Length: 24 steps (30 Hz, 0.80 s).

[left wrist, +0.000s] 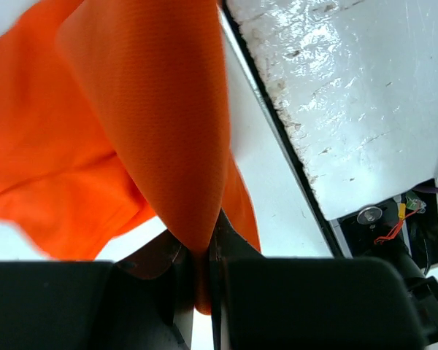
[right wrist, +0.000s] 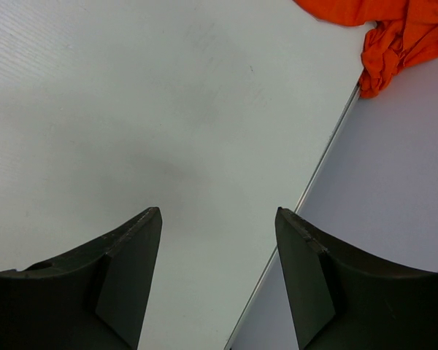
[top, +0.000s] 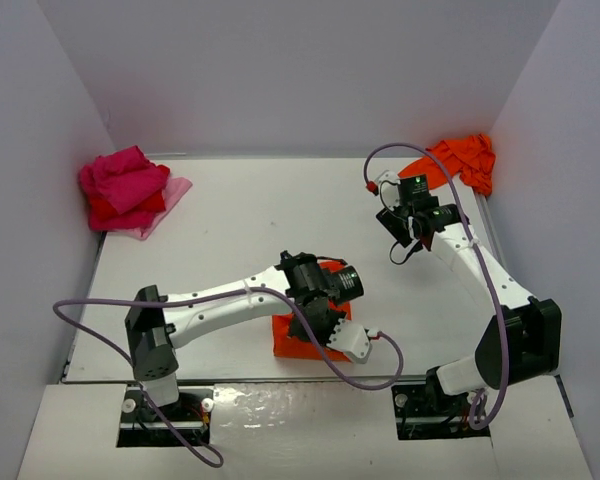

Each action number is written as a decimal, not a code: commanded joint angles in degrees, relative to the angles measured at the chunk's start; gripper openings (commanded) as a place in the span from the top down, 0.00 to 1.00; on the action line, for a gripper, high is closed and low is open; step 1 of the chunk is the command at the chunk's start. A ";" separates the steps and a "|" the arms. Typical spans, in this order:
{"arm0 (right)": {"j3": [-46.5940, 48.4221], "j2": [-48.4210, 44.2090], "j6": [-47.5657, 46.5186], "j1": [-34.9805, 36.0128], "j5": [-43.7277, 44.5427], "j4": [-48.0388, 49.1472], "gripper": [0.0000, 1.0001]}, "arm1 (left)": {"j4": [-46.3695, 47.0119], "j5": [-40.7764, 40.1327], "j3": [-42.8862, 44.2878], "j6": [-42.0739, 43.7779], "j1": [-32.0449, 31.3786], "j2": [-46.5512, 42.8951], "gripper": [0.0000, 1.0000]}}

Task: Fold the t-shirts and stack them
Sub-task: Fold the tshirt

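From the top view I see the left arm reaching out of its base at the lower left, running diagonally to the lower centre of the frame with the wrist bent down. The left claw (left wrist: 204, 262) is closed to a narrow slit on a pinch of the orange t-shirt (left wrist: 168, 109) — in the wrist view a ridge of the cloth runs straight into the gap between the fingers, and the rest spreads away to the left. From above, that orange t-shirt (top: 292, 345) shows as a small patch on the desk (top: 240, 230) close to its near edge, mostly hidden under the left claw (top: 325, 322).

The right arm rises from the lower right and leans up and leftward, elbow bent. The right claw (right wrist: 219, 219) stands wide with nothing between its fingers — only bare desk below it. Seen from above, the right claw (top: 398, 225) sits near a crumpled orange t-shirt (top: 465, 160) in the upper right corner; the same shirt (right wrist: 394, 36) fills the upper right of the wrist view.

A pile of magenta, red and pink t-shirts (top: 125, 190) lies at the upper left, well apart from both arms.
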 commanded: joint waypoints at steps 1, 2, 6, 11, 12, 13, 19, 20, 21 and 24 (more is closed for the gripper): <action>1.03 -2.81 1.18 0.06 -0.73 0.95 0.39 | -8.83 -3.22 2.12 0.73 5.49 -2.37 1.00; 1.07 -2.76 1.18 0.02 -0.73 0.90 0.39 | -8.43 -3.71 2.64 1.79 7.43 -1.01 1.00; 1.00 -2.84 1.18 0.00 -0.77 0.67 0.39 | -7.10 -3.47 6.09 5.39 12.61 5.27 1.00; 0.35 -2.71 1.18 0.00 -1.02 0.63 0.39 | -5.87 -3.30 14.66 8.56 18.71 15.78 1.00; 0.17 -2.54 1.18 0.00 -1.07 0.63 0.39 | -6.26 -3.12 17.41 9.09 19.17 18.10 1.00; -0.04 -2.39 1.18 0.00 -1.08 0.66 0.39 | -6.47 -3.01 19.17 9.53 19.49 19.55 1.00; -1.50 -0.61 0.97 -0.40 -1.22 1.11 0.46 | -4.98 -1.62 24.90 10.60 19.55 23.37 1.00; -1.55 0.21 1.01 -0.61 -1.34 1.15 0.52 | -4.20 -1.50 24.95 10.65 19.47 23.41 1.00; -1.22 1.59 1.39 -0.72 -1.67 1.15 0.52 | -3.31 -1.49 24.79 10.70 19.42 23.47 1.00; 0.41 7.43 2.55 -0.79 -3.86 0.00 0.45 | 0.30 -2.27 24.11 10.22 19.38 24.21 0.97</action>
